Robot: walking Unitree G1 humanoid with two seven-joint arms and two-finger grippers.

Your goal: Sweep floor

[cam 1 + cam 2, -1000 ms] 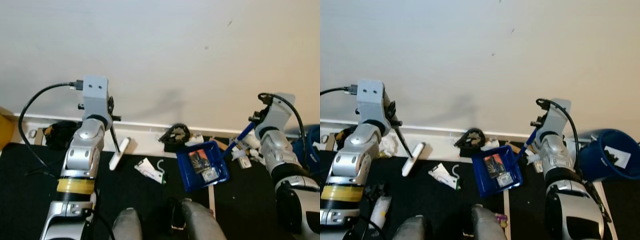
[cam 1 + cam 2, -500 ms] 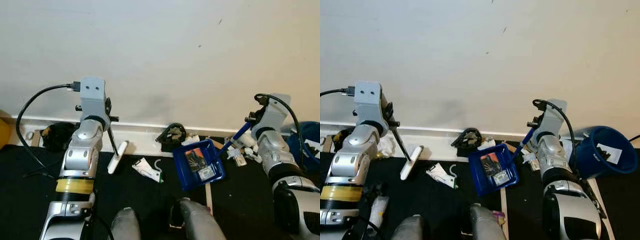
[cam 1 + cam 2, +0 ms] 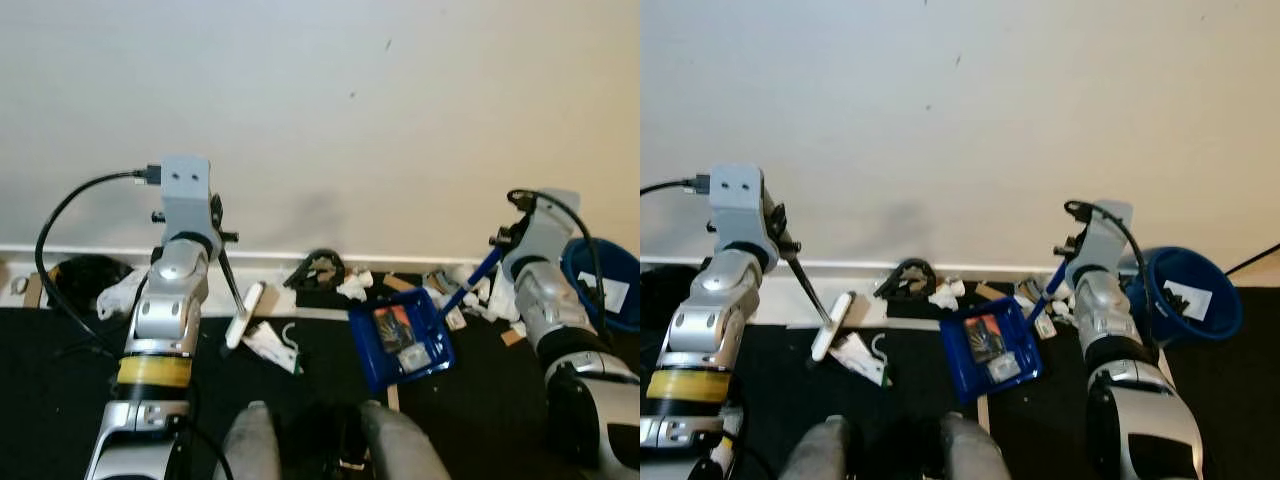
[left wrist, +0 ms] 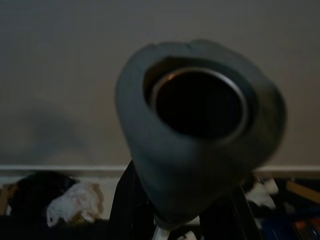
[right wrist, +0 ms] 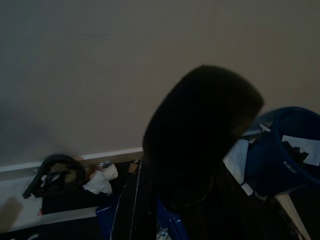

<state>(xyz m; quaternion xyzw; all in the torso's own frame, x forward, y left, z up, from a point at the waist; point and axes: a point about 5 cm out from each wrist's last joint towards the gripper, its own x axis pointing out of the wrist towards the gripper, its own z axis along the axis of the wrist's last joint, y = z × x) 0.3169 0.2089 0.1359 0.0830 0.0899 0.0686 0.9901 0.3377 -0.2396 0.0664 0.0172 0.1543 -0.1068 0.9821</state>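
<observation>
Litter lies strewn along the white baseboard [image 3: 300,262] ahead of me, on a black floor [image 3: 60,350] under a plain cream wall. My left gripper [image 3: 222,250] sits at about 9 o'clock, closed around the thin dark handle of a broom [image 3: 245,312], whose white head rests on the floor at the foot of the baseboard, just beside a crumpled white wrapper [image 3: 268,345] with a white hook-shaped piece next to it. In my left wrist view the hollow end of that handle [image 4: 200,125] looms close, with a wad of white paper [image 4: 75,202] on the floor beyond.

My right gripper [image 3: 505,250] is at about 3 o'clock, clamped on the blue handle of a blue dustpan [image 3: 402,335]. The pan is tilted, sits near 5 o'clock of centre, and carries a dark packet and a pale scrap. A black curled strap [image 3: 315,270] lies against the baseboard near 12 o'clock, with white paper scraps [image 3: 355,285] just beside it. A blue bucket [image 3: 1185,295] holding paper stands at far 3 o'clock, beyond my right arm. More scraps lie between the dustpan and the bucket.
</observation>
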